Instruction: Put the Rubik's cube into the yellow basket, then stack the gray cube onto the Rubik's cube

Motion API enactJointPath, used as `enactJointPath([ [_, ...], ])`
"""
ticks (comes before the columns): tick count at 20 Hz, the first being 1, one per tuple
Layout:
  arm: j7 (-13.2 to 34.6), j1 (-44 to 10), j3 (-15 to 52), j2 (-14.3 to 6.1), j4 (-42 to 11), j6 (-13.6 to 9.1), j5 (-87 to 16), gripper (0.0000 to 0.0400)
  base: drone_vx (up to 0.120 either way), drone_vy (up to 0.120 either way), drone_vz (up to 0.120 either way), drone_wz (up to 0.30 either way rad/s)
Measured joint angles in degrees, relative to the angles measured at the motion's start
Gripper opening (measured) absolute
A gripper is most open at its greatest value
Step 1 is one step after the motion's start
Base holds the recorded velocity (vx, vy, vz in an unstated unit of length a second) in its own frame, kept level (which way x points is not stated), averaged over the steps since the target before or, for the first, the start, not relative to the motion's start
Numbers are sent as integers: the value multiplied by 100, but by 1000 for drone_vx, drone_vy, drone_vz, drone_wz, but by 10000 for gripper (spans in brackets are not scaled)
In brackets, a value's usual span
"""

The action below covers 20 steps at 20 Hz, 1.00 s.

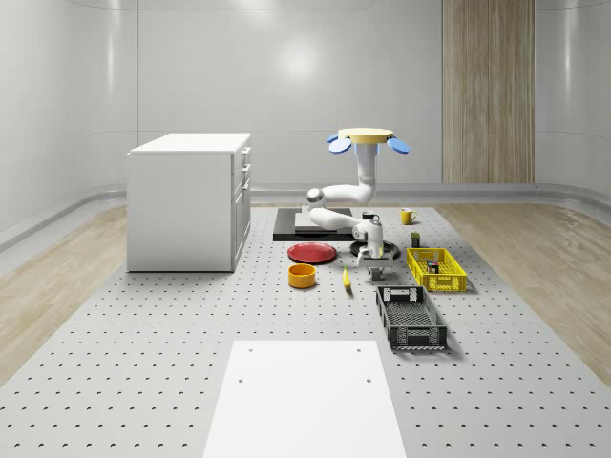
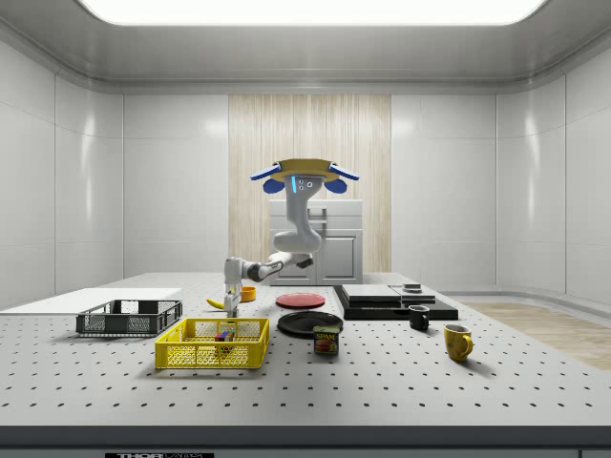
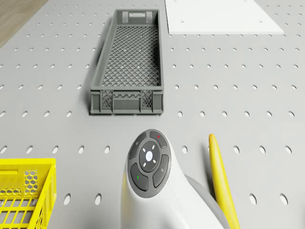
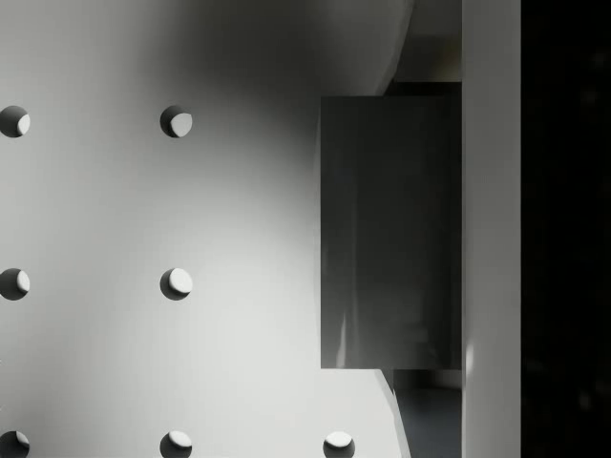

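Two fingers of the gripper [image 1: 372, 270] are closed on the gray cube [image 4: 389, 232], low over the table [image 1: 143, 382]. Beside it, the Rubik's cube [image 2: 224, 335] is seen inside the yellow basket [image 1: 436, 269]. The drone [image 1: 369, 139] hovers behind.

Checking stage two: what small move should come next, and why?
Probably secure and lift the gray cube: the Rubik's cube already lies in the yellow basket, the gripper is down at the gray cube beside it, and the drone hovers over the table.
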Motion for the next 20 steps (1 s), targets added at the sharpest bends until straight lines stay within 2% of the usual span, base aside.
enactJointPath([
  [4, 2, 52, 180, -6, -102, -109, 162, 253, 0, 0, 10, 0],
  [10, 16, 123, 536, -26, -268, -291, 491, 251, 0, 0, 120, 0],
  [20, 34, 140, 726, -55, -339, -357, 675, 250, -116, 116, 120, 0],
])
